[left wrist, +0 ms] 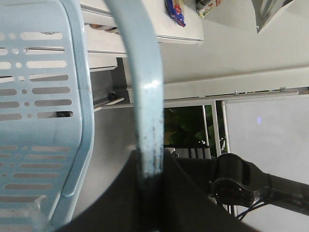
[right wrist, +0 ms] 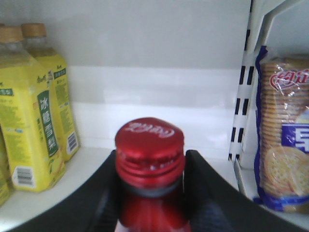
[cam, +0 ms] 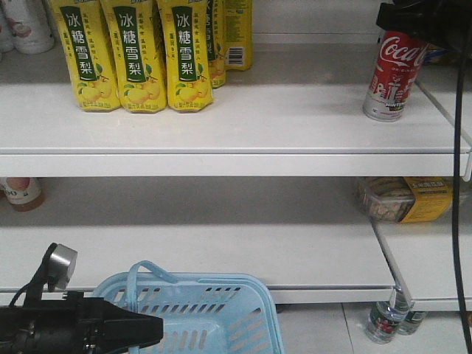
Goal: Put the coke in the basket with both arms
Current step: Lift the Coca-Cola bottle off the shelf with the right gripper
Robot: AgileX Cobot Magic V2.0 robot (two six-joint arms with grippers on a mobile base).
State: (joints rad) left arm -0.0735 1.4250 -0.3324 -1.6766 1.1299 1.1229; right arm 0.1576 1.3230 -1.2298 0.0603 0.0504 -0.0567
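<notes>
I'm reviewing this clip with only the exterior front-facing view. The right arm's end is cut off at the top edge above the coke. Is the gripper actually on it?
Observer: Yes. In the right wrist view the right gripper has a black finger on each side of the coke, just under its red screw cap.
Operator: And the left one, is it really holding the basket?
Observer: The left wrist view shows the left gripper closed on one loop handle of the basket.
Operator: Anything right of the coke that I can't see?
Observer: A cracker packet stands behind the shelf divider.
</notes>
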